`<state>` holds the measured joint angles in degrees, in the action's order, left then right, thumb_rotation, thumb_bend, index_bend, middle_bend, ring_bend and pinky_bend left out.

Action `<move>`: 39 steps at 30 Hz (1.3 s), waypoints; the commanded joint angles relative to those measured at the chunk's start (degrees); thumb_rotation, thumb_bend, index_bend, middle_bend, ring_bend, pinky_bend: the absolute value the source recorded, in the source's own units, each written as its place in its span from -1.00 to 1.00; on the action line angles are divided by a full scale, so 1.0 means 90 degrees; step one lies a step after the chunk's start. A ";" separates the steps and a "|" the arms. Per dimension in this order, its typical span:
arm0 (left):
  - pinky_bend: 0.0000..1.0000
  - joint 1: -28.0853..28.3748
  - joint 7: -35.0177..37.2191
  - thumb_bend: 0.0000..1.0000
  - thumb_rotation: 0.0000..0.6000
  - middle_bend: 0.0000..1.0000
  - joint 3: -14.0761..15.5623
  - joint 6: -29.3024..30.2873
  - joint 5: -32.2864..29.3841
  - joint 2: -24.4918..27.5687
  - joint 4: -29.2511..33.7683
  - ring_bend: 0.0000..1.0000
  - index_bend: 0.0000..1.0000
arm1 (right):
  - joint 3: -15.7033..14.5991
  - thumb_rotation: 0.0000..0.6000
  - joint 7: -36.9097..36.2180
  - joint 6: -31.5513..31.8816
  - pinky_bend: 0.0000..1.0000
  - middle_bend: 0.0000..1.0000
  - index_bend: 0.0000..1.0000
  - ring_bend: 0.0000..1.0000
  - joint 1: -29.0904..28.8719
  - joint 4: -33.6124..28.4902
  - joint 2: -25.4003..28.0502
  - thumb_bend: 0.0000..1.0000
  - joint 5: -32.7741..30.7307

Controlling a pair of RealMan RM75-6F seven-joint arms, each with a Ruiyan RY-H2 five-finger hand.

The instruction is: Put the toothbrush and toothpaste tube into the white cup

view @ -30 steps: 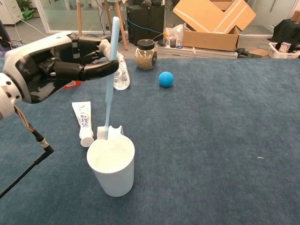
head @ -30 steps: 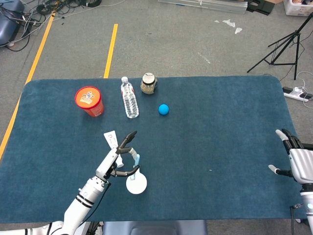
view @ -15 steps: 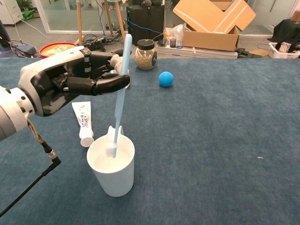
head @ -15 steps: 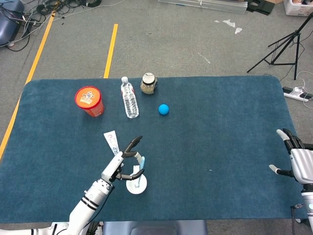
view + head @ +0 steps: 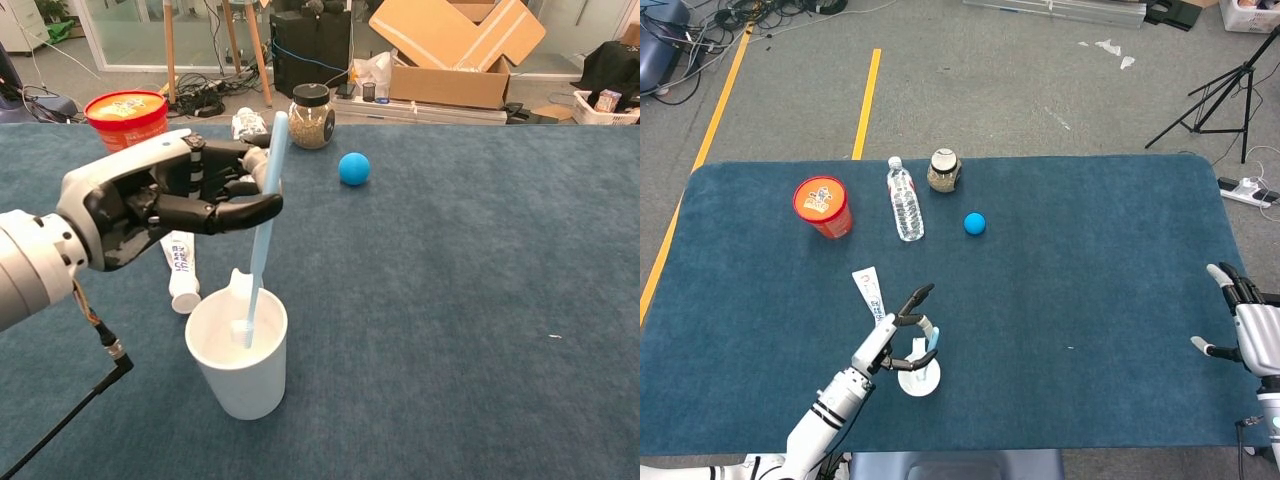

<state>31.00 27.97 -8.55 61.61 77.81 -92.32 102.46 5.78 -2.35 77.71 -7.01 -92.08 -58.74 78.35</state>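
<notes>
While the left hand [image 5: 160, 205] pinches the toothbrush [image 5: 262, 225] head-down inside the white cup [image 5: 238, 355], only the head view shows the right hand [image 5: 1250, 325], fingers apart; the toothpaste [image 5: 180, 265] lies on the tabletop [image 5: 460, 300] beside the cup

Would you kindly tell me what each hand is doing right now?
Left hand: holding the light blue plastic toothbrush, its head inside the white cup.
Right hand: open, holding nothing.

**Colours on the blue table**

Dark blue cloth [image 5: 1090, 260]. Pale blue toothbrush [image 5: 263, 225], white cup [image 5: 238, 362], white toothpaste tube [image 5: 868, 287] with blue print. Red tub [image 5: 824, 206], bright blue ball [image 5: 975, 223], black-lidded jar [image 5: 312, 117], black-and-white left hand [image 5: 170, 195].
</notes>
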 commanded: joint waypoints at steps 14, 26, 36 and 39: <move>-1.00 0.0005 0.0616 -0.15 1.00 -0.93 0.0279 -0.0206 0.0455 0.0277 -0.0096 -1.00 0.21 | 0.0010 1.00 0.0031 -0.0016 0.14 -0.81 -0.76 -0.69 -0.0007 0.0010 -0.0012 -1.00 -0.0028; -1.00 0.0013 0.0830 -0.15 1.00 -0.93 0.0376 -0.0216 0.0590 0.0357 -0.0150 -1.00 0.17 | 0.0017 1.00 0.0026 -0.0026 0.14 -0.81 -0.76 -0.69 -0.0010 0.0015 -0.0011 -1.00 -0.0040; -1.00 -0.0024 0.0862 -0.15 1.00 -0.93 0.0410 -0.0153 0.0590 0.0441 -0.0095 -1.00 0.08 | 0.0018 1.00 0.0022 -0.0030 0.14 -0.81 -0.76 -0.69 -0.0013 0.0016 -0.0010 -1.00 -0.0037; -1.00 -0.0031 0.0883 -0.15 1.00 -0.93 0.0430 -0.0147 0.0606 0.0469 -0.0084 -1.00 0.01 | 0.0018 1.00 0.0038 -0.0038 0.14 -0.81 -0.76 -0.69 -0.0018 0.0018 -0.0016 -1.00 -0.0041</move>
<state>30.73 35.91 -4.69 60.28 83.26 -88.10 101.69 5.94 -2.01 77.36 -7.17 -91.92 -58.88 77.99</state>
